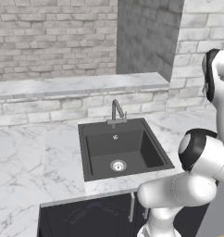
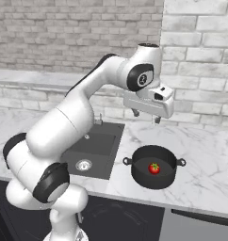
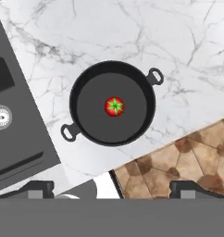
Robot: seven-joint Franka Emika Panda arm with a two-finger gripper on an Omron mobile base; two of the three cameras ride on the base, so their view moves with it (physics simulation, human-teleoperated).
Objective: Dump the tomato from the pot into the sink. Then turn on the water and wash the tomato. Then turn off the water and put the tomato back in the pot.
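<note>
Hovering high above the pot, the two-finger gripper holds nothing.

Right base view: the white arm reaches to the upper centre of the frame, with the gripper's fingers pointing down, well above the wide round black pot with two small side handles at lower right. Fingers stand apart, as the two dark tips at the bottom corners of the hand view confirm. The small round red tomato with a green stem top rests at the middle of the pot's floor, centre of the hand view. The pot stands upright on the white marble counter, just beside the dark grey rectangular sink, not touching it. The basin shows a round silver drain and a grey bent-spout faucet at its rear edge.
</note>
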